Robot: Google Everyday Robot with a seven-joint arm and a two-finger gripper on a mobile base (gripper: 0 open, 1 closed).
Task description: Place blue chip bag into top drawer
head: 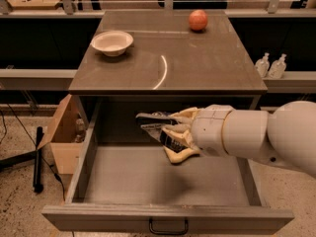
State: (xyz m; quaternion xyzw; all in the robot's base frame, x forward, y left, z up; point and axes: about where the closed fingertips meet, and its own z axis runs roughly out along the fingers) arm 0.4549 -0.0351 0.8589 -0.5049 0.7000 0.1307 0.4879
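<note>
- while it hangs over the back half of the open drawer (123,220), the bag (155,125) is clamped in the gripper (175,132), whose fingers are closed on it.
- behind the drawer, on the cabinet top (197,68): a bowl (112,42) at left, a red fruit (198,19) at far right.
- left of the drawer, a cardboard box (61,132) stands on the floor.

The light is warm and rather dim, and it comes from above. The cabinet top (212,68) carries a thin, curved bright reflection (163,70). The bowl (112,42) throws a small shadow beside itself. The gripper (174,132) hangs over the open top drawer (98,216), clasping the blue chip bag (154,122). It casts a soft shadow on the drawer floor. The back of the drawer lies in darkness.
</note>
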